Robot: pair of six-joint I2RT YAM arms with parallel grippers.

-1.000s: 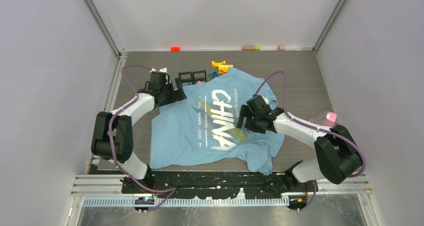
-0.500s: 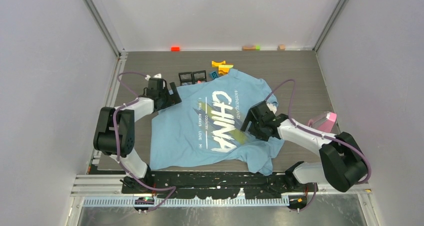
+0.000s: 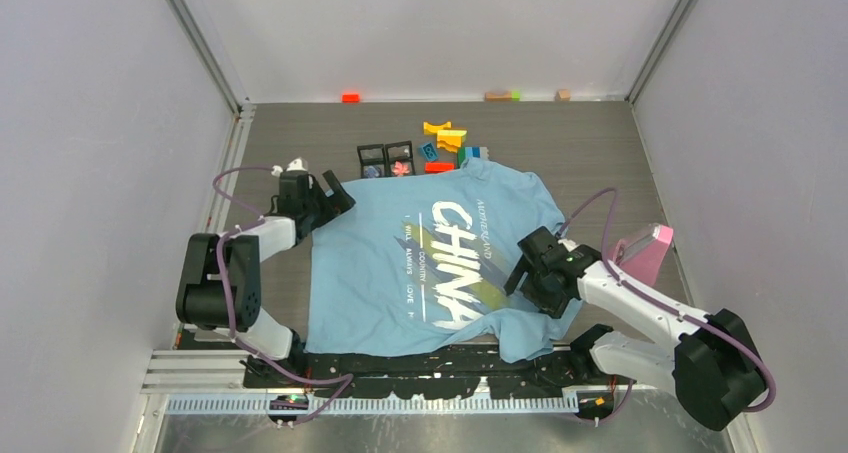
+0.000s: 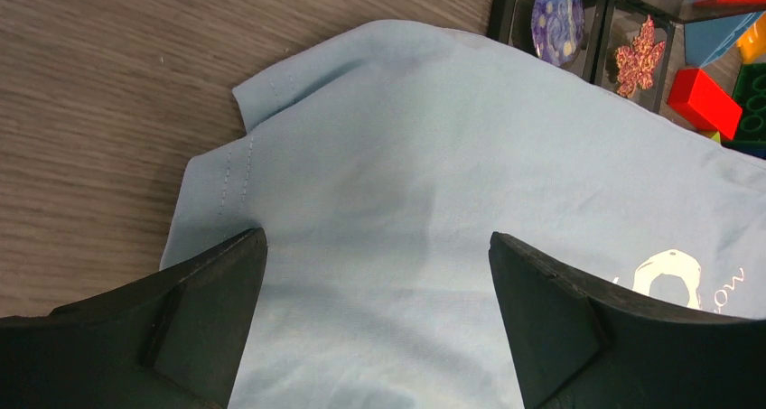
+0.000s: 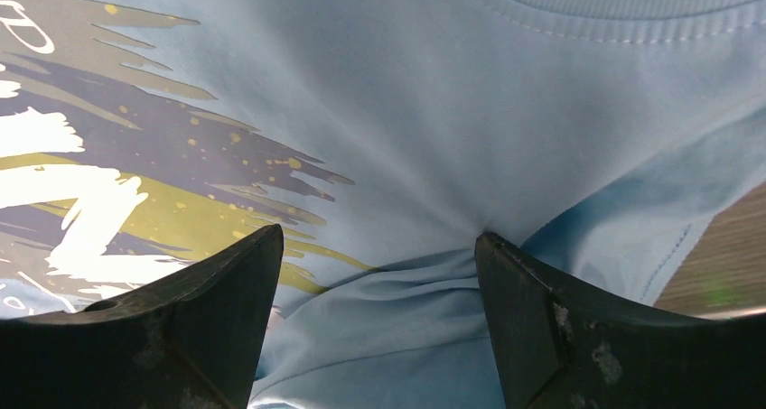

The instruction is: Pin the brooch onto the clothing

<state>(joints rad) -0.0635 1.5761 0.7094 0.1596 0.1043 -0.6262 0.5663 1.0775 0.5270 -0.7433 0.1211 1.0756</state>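
The clothing (image 3: 420, 263), a light blue T-shirt with white "CHINA" lettering, lies spread on the table. The brooch (image 4: 639, 57), a small pinkish-red leaf-like ornament, sits in a black open box (image 3: 400, 158) just beyond the shirt's far edge. My left gripper (image 3: 335, 195) is open over a corner of the shirt's bottom hem (image 4: 271, 102), with only cloth between its fingers (image 4: 375, 237). My right gripper (image 3: 517, 271) is open over wrinkled cloth beside the collar, at the yellow-green streaks (image 5: 378, 236). Neither holds anything.
A second black box (image 3: 372, 159) holds a round dark blue ornament (image 4: 555, 7). Coloured toy blocks (image 3: 445, 138) lie behind the shirt, with more along the back wall (image 3: 350, 97). A pink object (image 3: 645, 251) stands at the right. Grey walls close in both sides.
Both arms drew back toward the near edge, the left going left and the right going right. The shirt slid nearer and to the right and lies flatter, uncovering more blocks behind it.
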